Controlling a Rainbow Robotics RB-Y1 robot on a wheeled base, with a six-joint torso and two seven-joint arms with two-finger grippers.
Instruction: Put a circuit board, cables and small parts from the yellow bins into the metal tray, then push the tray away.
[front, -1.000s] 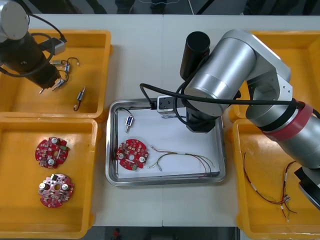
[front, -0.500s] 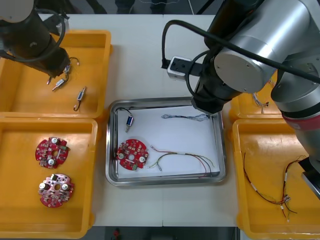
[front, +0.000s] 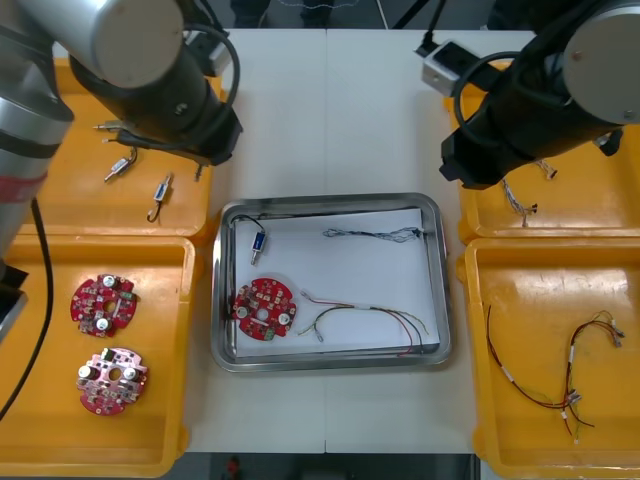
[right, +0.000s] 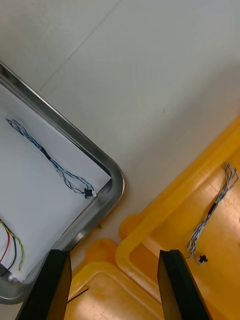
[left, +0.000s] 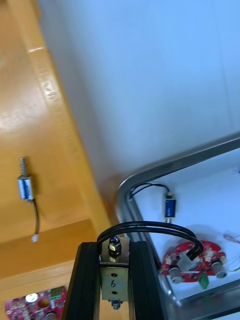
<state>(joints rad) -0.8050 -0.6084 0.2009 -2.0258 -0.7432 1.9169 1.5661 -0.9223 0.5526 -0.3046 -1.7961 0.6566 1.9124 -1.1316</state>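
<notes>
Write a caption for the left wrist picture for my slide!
Left gripper shut on a small metal part, with the metal tray just beyond.

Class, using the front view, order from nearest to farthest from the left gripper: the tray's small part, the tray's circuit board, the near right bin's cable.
Left gripper with its held part hangs beside the tray, far left.
1. Small part, tray's far left.
2. Circuit board, tray's near left.
3. Cable, near right bin.
</notes>
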